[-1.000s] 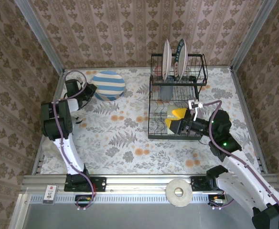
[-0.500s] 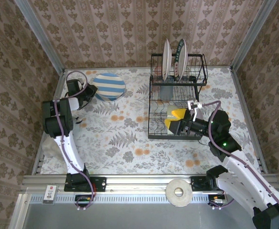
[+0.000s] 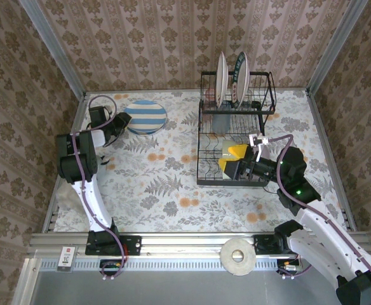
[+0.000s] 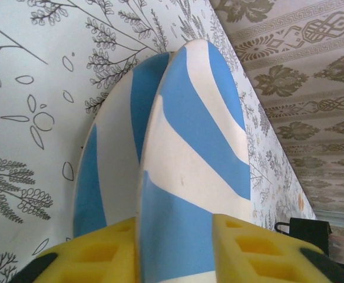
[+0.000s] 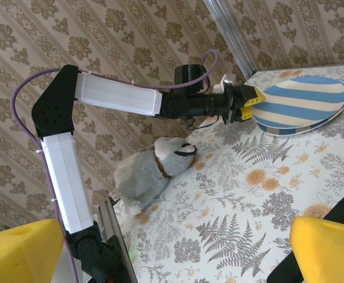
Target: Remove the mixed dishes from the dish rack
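Overhead looking down, left wrist close on striped plate (image 4: 189,177), right wrist facing it from afar

Bright even light, soft faint shadows, overhead view sharp, close yellow fingers (image 4: 248,244) blurred

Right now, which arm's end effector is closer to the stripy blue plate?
Left. The left end effector straddles the plate; the right end effector is across the table by the dish rack.
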